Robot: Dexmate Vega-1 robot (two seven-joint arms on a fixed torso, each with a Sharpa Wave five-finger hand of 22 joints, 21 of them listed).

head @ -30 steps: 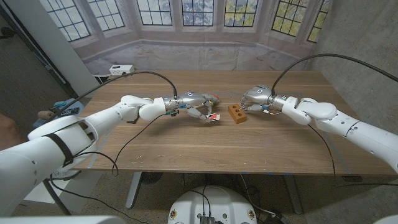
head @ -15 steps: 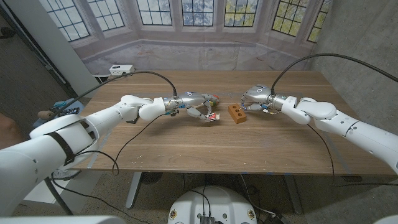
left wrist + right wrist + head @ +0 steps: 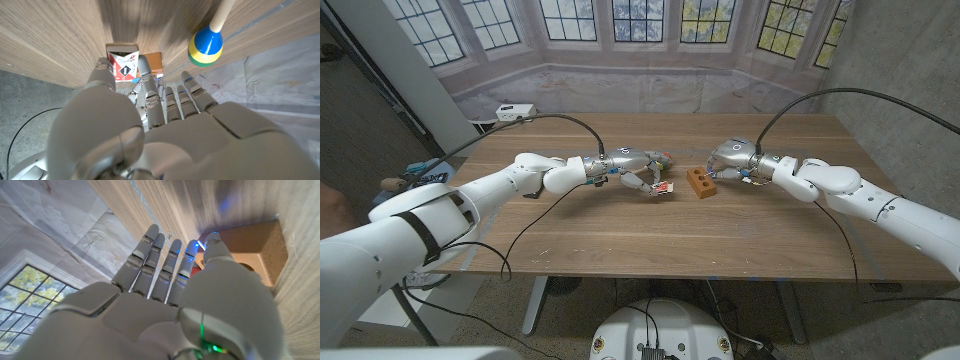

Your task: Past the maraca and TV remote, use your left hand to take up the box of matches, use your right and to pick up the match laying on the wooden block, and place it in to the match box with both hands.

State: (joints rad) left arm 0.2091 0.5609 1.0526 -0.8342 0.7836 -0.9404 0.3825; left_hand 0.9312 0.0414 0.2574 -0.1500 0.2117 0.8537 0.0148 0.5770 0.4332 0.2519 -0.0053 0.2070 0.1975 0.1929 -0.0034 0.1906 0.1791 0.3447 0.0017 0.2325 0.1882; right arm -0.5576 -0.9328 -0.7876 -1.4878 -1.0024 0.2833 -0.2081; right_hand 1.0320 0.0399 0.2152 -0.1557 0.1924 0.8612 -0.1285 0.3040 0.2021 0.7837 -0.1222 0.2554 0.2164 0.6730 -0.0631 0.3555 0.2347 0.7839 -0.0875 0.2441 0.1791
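My left hand pinches the box of matches, a small red, white and black box, between thumb and finger low over the mid table; it shows up close too, the box between the fingertips. Just right of it lies the wooden block, also in both wrist views. My right hand hovers at the block's right end, fingers bent toward the thumb and thumb tip at the block's top. I cannot make out the match. The blue, yellow and green maraca lies beyond the left hand.
A white power box sits at the table's back left corner. Black cables run from both wrists, one looping over the table's front left. Bare wood spreads in front of the hands.
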